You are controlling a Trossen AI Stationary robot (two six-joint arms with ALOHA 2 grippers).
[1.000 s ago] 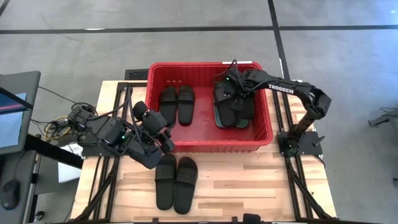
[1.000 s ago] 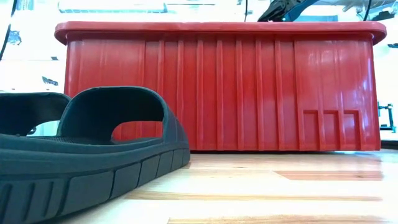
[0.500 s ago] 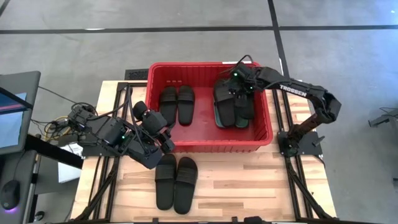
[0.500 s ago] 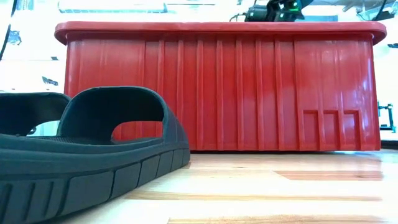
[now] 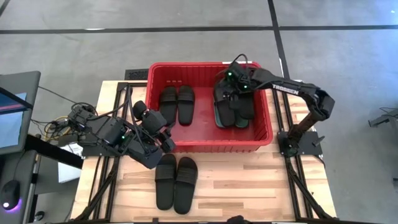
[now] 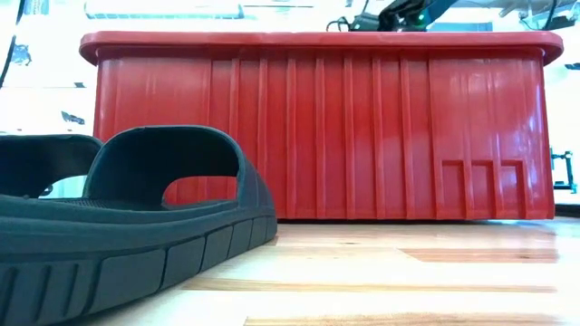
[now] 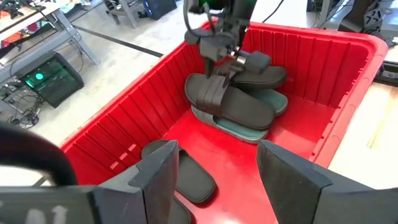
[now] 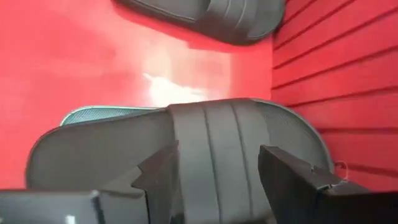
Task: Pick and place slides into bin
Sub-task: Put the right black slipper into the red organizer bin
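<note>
Pale wooden planks made up the surface [image 5: 249, 186] I was working over, with grey concrete floor [image 5: 74, 56] around it. Nearest me, a pair of black rubber slide sandals with wide ribbed straps [image 5: 176, 180] lay side by side on the wood, just in front of the large rectangular red plastic bin with ribbed sides and a rolled rim [image 5: 205, 147]; from the low view one of these filled the foreground, apart from the bin wall.

My left gripper [image 5: 163, 138] hung at the bin's near rim toward its left end, above that loose pair, its jaws standing apart and holding nothing; its wrist view looked between them into the bin.

Inside the bin, a second black pair [image 5: 177, 104] lay flat on the red floor in the left half. Farther right, a heap of sandals [image 5: 233, 107] sat against the right wall: black ones stacked over two teal-green ones [image 7: 239, 129], whose edges showed beneath them.

My right gripper [image 5: 236, 84] was down over the far end of that heap. Its wrist view showed a black sandal's ribbed strap [image 8: 217, 149] directly between the spread jaws, which I saw apart; whether they touched the strap I could not tell.
</note>
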